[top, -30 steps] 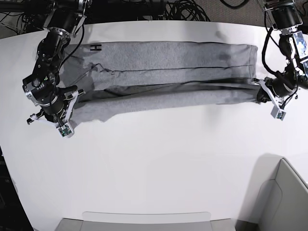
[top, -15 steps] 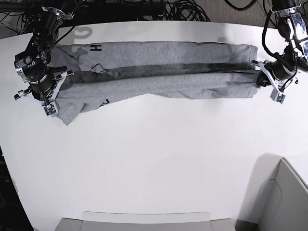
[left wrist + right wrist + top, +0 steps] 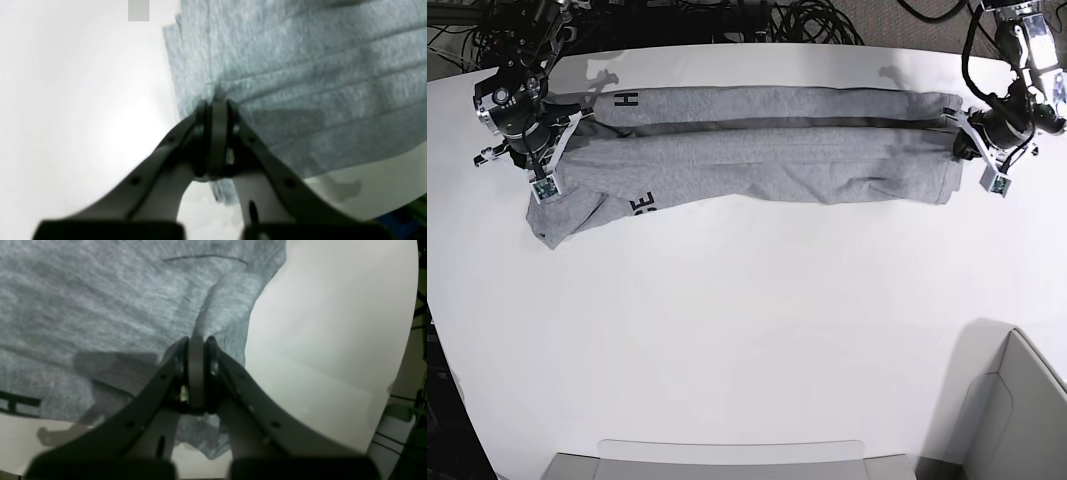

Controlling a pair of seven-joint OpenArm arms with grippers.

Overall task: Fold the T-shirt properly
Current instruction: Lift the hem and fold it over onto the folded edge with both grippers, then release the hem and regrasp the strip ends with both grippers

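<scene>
Two sets of your fingers, left (image 3: 974, 152) and right (image 3: 545, 155), clamped on heathered grey T-shirt (image 3: 757, 155): long creased band across smooth white tabletop (image 3: 747, 330).

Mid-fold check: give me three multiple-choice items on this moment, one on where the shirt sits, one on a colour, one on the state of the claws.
1. Where does the T-shirt lie on the table?
A. along the far edge
B. at the near edge
C. in the middle

2. What colour is the shirt's lettering?
A. white
B. black
C. red

3. How are the left claw and right claw?
A. both open
B. one open
C. both shut on fabric

Answers: 1 A, the shirt stretches across the table's far side. 2 B, dark block letters on grey. 3 C, both wrist views show the fingers pinched on cloth.
</scene>
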